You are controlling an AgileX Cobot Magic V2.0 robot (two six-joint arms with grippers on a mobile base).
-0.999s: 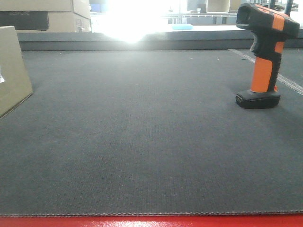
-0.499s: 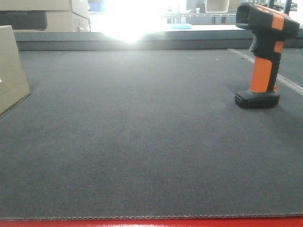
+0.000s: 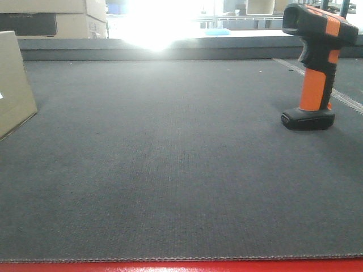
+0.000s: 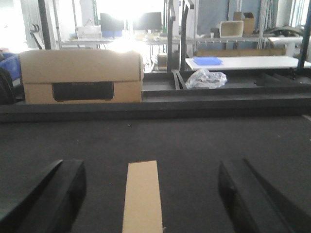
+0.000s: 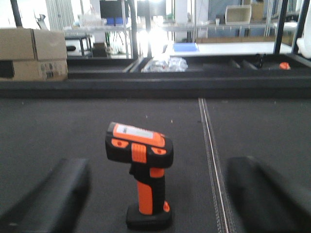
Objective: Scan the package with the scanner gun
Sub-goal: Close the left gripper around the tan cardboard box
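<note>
In the front view, the package [image 3: 14, 85] is being shown at 9 o'clock on the dark worktop [image 3: 170, 170], cut off by the frame edge. The scanner [image 3: 316, 68] is being shown at 2 o'clock, upright on its flat foot and well apart from the package. The left gripper [image 4: 150, 170] is being held with its jaws released; the package's narrow top is being framed between them and touched by neither. The right gripper [image 5: 158, 162] is being held with its jaws spread wide, the scanner standing between them, clear of both. Stacked boxes [image 4: 82, 77] are being shown at 10 o'clock beyond the worktop in the left wrist view.
</note>
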